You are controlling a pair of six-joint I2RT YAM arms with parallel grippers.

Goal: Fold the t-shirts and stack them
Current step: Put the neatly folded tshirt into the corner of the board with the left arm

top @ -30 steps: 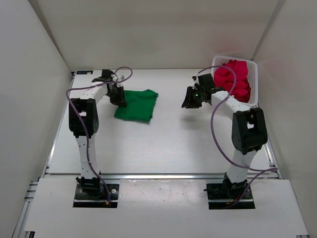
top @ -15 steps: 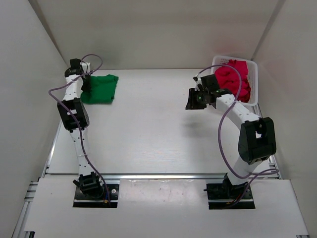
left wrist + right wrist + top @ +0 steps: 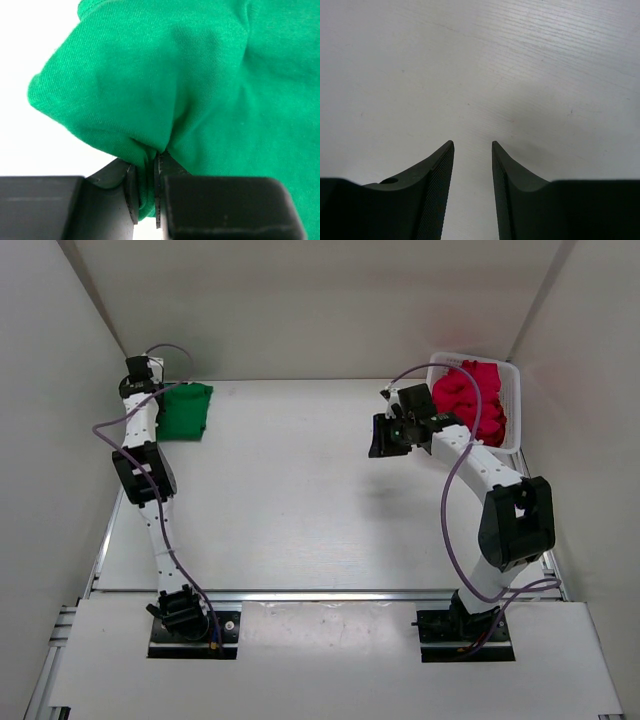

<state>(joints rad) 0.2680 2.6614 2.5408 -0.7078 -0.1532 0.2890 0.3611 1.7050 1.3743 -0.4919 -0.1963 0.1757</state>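
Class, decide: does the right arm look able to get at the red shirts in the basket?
Probably yes: the right gripper is open and empty, close by the basket, whose top is uncovered, with red shirts heaped above its rim.

Left arm (image 3: 160, 540), right arm (image 3: 470, 455): white links, black joints, purple cables (image 3: 447, 505); claw fingers (image 3: 437, 195) matte black, finely ribbed.

The white table (image 3: 300, 490) before me carries two things, well apart. A green shirt (image 3: 183, 412) is pinched in my left gripper at the table's far left corner, close to the wall. A white mesh basket (image 3: 514, 400) sits at its far right corner.
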